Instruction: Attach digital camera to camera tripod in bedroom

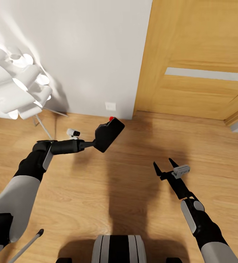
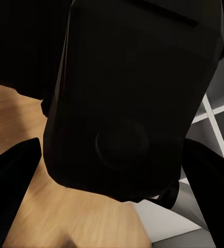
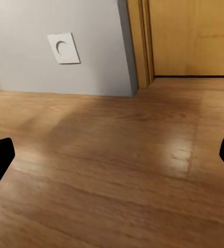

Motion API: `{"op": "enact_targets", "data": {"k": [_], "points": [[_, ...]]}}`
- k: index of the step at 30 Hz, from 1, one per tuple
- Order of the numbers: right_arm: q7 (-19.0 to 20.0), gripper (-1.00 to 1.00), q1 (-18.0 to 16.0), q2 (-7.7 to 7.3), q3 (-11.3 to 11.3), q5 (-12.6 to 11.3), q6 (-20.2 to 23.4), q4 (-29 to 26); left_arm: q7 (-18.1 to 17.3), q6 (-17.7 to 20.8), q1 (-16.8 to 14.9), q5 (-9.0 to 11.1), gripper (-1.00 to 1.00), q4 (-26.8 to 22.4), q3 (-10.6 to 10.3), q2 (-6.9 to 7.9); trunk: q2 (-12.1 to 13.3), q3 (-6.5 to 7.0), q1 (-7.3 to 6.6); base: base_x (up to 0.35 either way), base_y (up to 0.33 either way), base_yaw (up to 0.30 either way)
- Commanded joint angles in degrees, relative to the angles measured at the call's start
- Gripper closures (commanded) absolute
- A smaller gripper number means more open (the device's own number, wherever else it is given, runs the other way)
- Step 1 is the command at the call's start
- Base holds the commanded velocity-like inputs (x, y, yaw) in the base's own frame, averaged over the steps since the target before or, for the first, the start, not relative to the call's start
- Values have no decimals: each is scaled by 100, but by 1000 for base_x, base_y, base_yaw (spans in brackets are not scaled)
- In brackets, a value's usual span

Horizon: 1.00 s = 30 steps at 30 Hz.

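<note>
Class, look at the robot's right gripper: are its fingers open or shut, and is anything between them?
Open and empty. The right gripper shows two black fingers spread apart in the head view, with bare light wood floor between them.

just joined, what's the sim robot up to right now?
The left claw holds the black digital camera above the wood floor, red button up. The right claw is open and holds nothing. The robot faces a white wall beside a wooden door, with a white flower-shaped lamp on its left.
</note>
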Motion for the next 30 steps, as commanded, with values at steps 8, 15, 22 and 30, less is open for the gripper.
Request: {"op": "enact_targets", "data": {"k": [8, 15, 22, 30], "points": [[60, -100, -2, 0, -5, -56, 349, 6, -20, 60, -1, 3, 100, 8, -4, -6, 10, 175, -21, 0, 0, 0], [59, -100, -2, 0, -5, -56, 411, 6, -20, 60, -1, 12, 100, 17, 0, 0, 19, 330, -39, 0, 0, 0], [59, -100, -2, 0, -5, -56, 420, 6, -20, 60, -1, 8, 100, 12, -7, -11, 29, 485, -57, 0, 0, 0], [60, -100, -1, 0, -5, -56, 422, 6, -20, 64, -1, 7, 100, 11, -10, -24, 39, 662, -78, 0, 0, 0]]}}
